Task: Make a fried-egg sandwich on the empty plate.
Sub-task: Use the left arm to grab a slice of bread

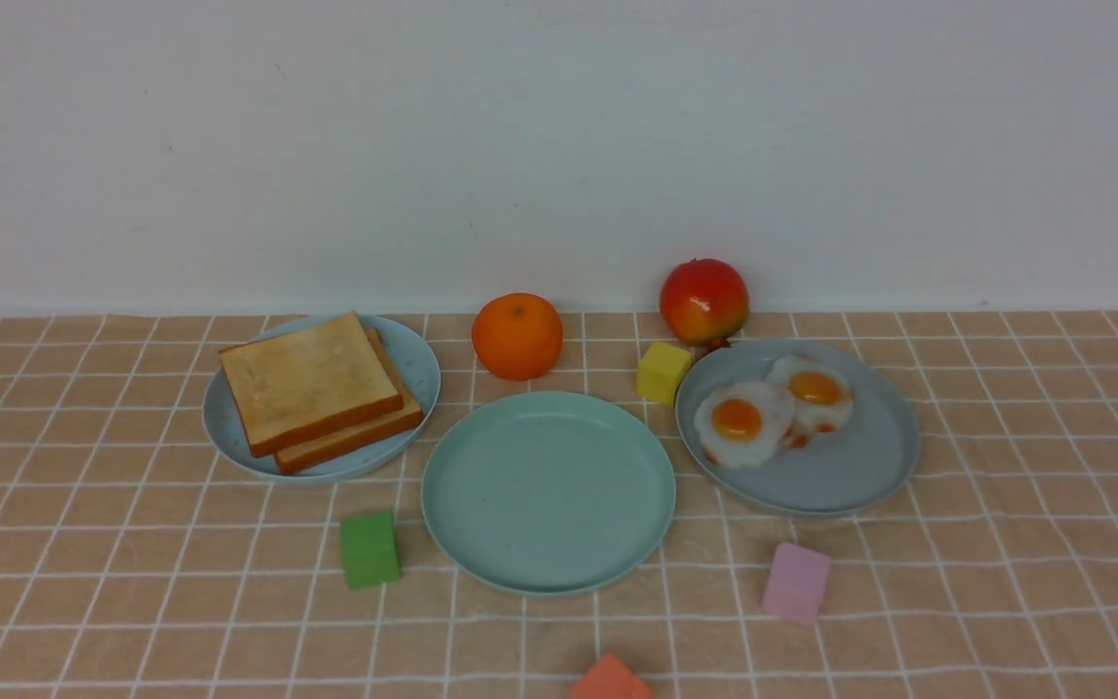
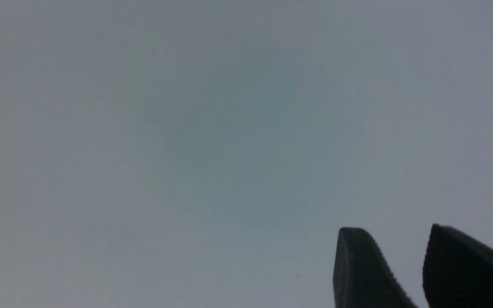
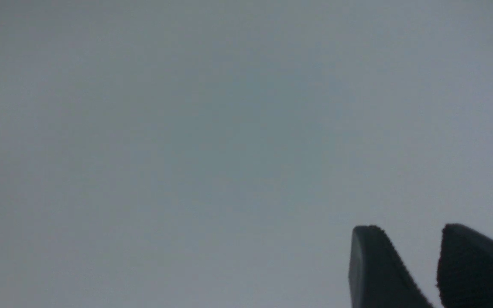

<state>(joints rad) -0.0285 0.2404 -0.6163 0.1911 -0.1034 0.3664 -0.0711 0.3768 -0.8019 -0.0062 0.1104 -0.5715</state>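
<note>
The empty mint-green plate (image 1: 548, 490) sits at the table's middle front. Two toast slices (image 1: 312, 386) lie stacked on a light-blue plate (image 1: 420, 369) to its left. Two fried eggs (image 1: 772, 410) lie overlapping on a grey-blue plate (image 1: 850, 466) to its right. Neither gripper shows in the front view. In the left wrist view, my left gripper (image 2: 390, 231) has its dark fingertips apart with nothing between them, against a blank grey-white surface. In the right wrist view, my right gripper (image 3: 407, 229) looks the same, tips apart and empty.
An orange (image 1: 516, 335) and a red-yellow fruit (image 1: 704, 300) stand behind the plates by the white wall. Small cubes lie around: yellow (image 1: 663, 372), green (image 1: 370, 549), pink (image 1: 797, 582), and orange-red (image 1: 609, 680) at the front edge. A checked tan cloth covers the table.
</note>
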